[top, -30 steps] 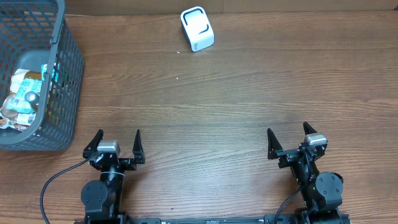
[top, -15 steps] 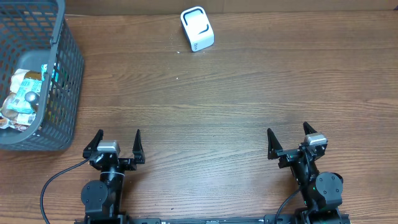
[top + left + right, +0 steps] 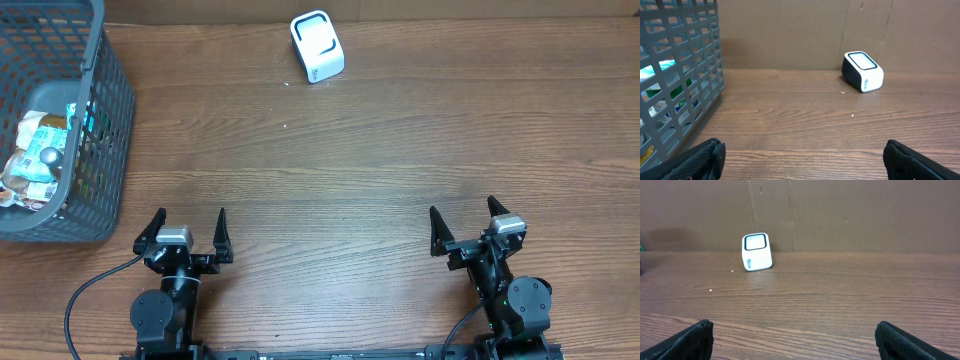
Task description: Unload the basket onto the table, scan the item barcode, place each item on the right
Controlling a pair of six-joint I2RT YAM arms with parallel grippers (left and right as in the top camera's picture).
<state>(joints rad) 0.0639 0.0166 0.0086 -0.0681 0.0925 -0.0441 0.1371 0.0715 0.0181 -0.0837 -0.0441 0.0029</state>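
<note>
Right, both arms sit at the near edge of the wood-grain table (image 3: 330, 170); the left gripper (image 3: 190, 216) has its black pointed fingers spread wide, nothing between them; the right gripper (image 3: 462, 208) gapes just the same; far left, a grey plastic lattice basket (image 3: 112, 100) holds the crinkled foil packets (image 3: 35, 160); the boxy white scanner (image 3: 317, 46), round-cornered with a dark-rimmed window, stands at the far edge, well apart.

Test bench staged as a shop checkout.
Wood-grain table (image 3: 360, 170) backed by plain brown board (image 3: 865, 215). Grey plastic shopping basket (image 3: 115, 120) holding packaged goods (image 3: 35, 160) stands at one corner. Small white scanner (image 3: 317, 46) sits near the far edge.
</note>
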